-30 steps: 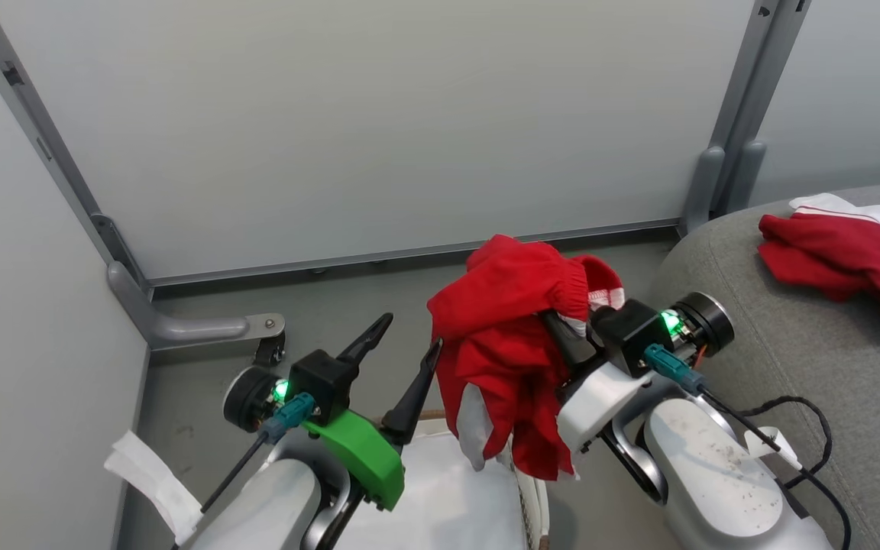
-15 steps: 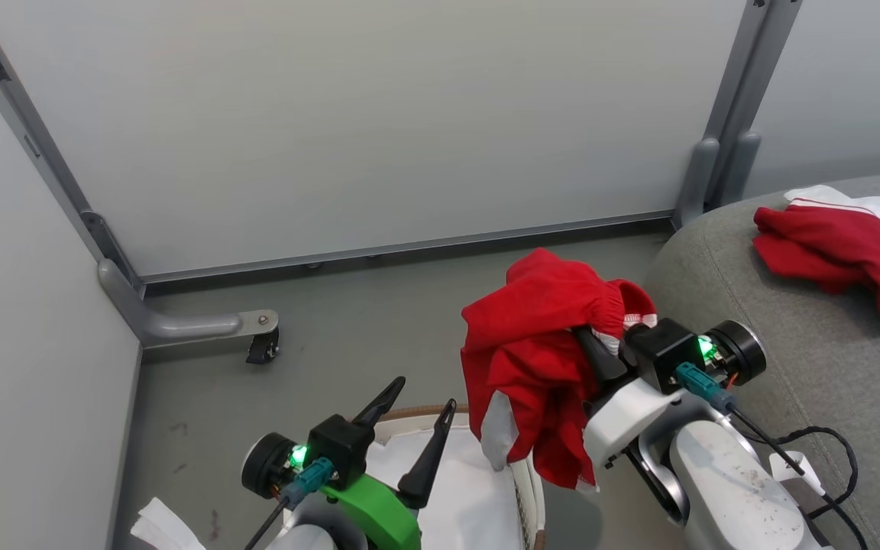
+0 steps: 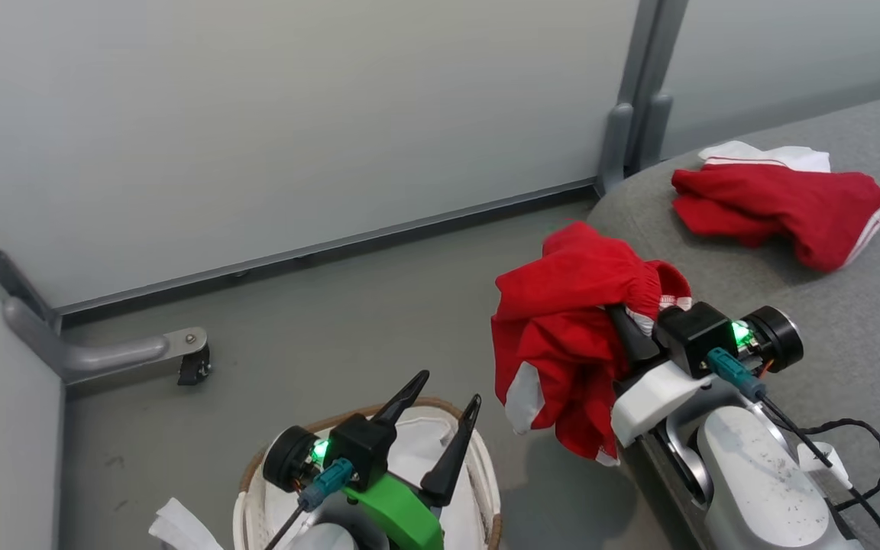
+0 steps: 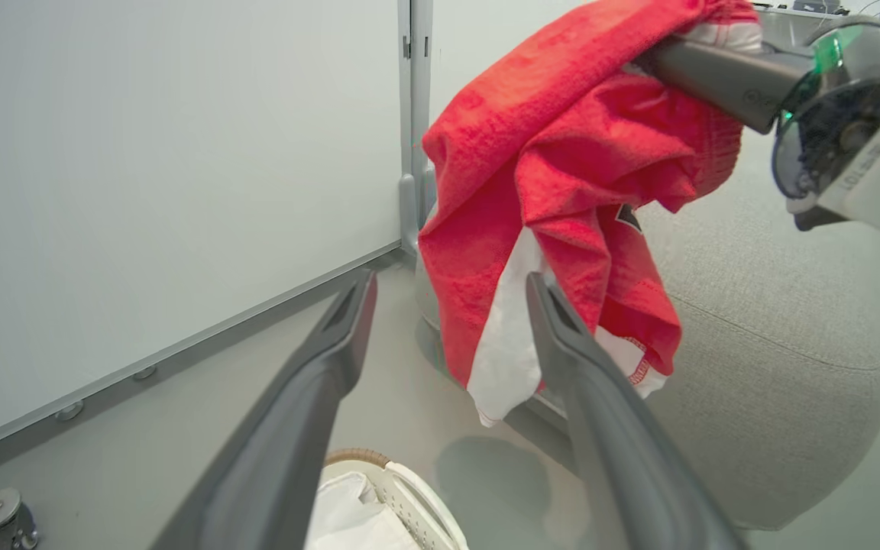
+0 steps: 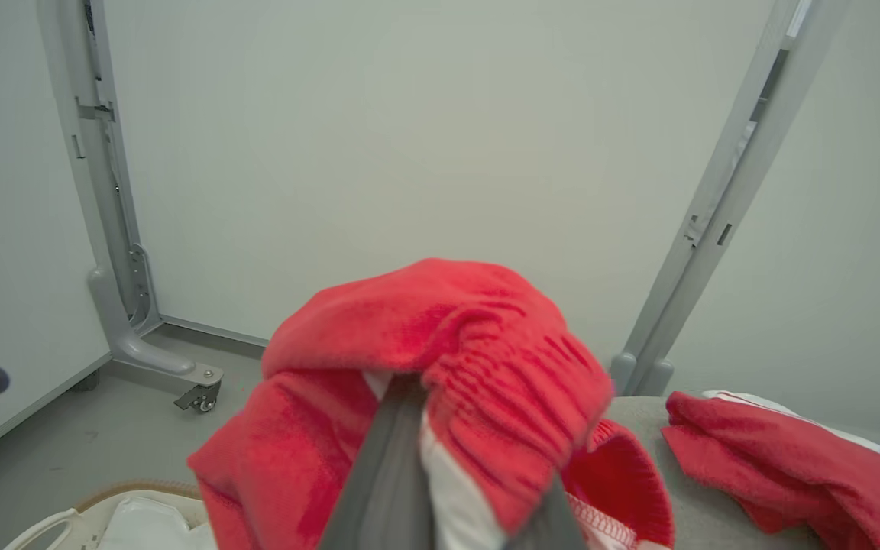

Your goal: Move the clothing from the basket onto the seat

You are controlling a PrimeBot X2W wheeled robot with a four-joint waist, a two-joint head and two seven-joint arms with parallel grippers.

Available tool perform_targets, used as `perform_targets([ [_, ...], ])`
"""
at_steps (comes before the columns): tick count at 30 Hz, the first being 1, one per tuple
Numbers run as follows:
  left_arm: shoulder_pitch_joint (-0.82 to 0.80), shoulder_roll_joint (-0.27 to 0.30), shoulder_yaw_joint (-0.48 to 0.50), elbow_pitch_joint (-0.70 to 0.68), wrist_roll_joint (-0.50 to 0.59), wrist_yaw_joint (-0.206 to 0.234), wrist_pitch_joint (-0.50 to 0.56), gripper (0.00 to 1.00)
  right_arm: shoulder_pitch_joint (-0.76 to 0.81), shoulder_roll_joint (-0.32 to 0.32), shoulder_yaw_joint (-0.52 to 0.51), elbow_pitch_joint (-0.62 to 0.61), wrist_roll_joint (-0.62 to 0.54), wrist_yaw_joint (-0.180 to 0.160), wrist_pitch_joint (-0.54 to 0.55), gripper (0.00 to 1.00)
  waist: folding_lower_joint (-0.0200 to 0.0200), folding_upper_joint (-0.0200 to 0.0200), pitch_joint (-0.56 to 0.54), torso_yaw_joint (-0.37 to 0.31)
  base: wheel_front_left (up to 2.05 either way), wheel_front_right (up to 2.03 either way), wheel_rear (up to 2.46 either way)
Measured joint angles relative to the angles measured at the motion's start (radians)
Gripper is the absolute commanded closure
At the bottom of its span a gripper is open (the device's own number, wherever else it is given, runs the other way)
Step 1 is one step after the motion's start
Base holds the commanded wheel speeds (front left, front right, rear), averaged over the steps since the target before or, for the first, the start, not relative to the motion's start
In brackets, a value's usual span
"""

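Note:
My right gripper [image 3: 614,312] is shut on a red garment with white panels [image 3: 562,328]. The garment hangs in the air over the floor, between the basket [image 3: 253,472] and the rounded edge of the grey seat [image 3: 829,321]. In the right wrist view the cloth [image 5: 425,328] drapes over the fingers [image 5: 386,466] and hides their tips. A second red garment with white trim [image 3: 776,202] lies on the seat. My left gripper [image 3: 451,387] is open and holds nothing above the basket's white liner [image 3: 417,451]. The left wrist view looks past its fingers [image 4: 318,382] at the hanging garment [image 4: 562,153].
Grey partition panels with metal posts [image 3: 627,130] stand behind the floor. A panel foot with a caster [image 3: 192,359] sits at the left. A black cable [image 3: 852,435] runs along my right forearm.
The head view has swung right, so more of the seat shows. My right gripper has carried the hanging garment away from the basket toward the seat's edge. The left gripper stays open over the basket.

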Motion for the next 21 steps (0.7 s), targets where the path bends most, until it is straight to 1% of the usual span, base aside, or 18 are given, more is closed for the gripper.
perform_targets([
  [7,-0.017,-0.010,-0.006,-0.020,0.016,0.000,0.000,0.00,0.001,-0.005,-0.031,-0.017,-0.003,0.000,0.000,1.00,0.0000,0.0000,0.033,-0.107,0.00,0.00,0.00],
  [11,-0.033,-0.009,-0.013,-0.023,0.020,0.000,0.000,0.00,0.001,-0.004,-0.044,-0.031,-0.003,0.000,0.000,1.00,0.0000,0.0000,0.064,-0.156,0.00,0.00,0.00],
  [17,-0.059,0.001,-0.027,-0.026,0.027,0.000,0.000,0.00,-0.005,-0.002,-0.056,-0.037,-0.006,0.000,0.000,1.00,0.0000,0.0001,0.128,-0.193,0.00,0.00,0.00],
  [19,-0.065,0.003,-0.034,-0.027,0.027,0.000,0.000,0.00,-0.025,-0.010,-0.049,-0.033,-0.010,0.000,0.000,1.00,0.0000,0.0000,0.148,-0.197,0.00,0.00,0.00],
  [21,-0.077,0.009,-0.042,-0.028,0.027,0.000,0.000,0.00,-0.066,-0.035,-0.052,-0.029,-0.018,0.000,0.000,1.00,0.0000,0.0000,0.169,-0.199,0.00,0.00,0.00],
])
